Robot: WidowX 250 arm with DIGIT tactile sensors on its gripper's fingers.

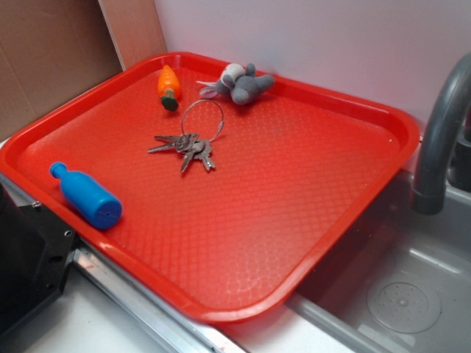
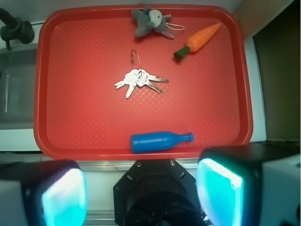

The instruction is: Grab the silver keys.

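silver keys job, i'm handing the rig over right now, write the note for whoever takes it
Pincer: open, holding nothing, hanging above the near edge of the red tray, well short of the keys.
Silver keys: flat on the tray around its middle, keys fanned out, wire ring pointing toward the grey plush toy. Nothing touches them.
Also on the tray: toy carrot at the far side, blue bottle lying near the front rim, between the pincer and the keys.
Done: nothing yet.
Left: go over the bottle, lower onto the keys, close, lift.
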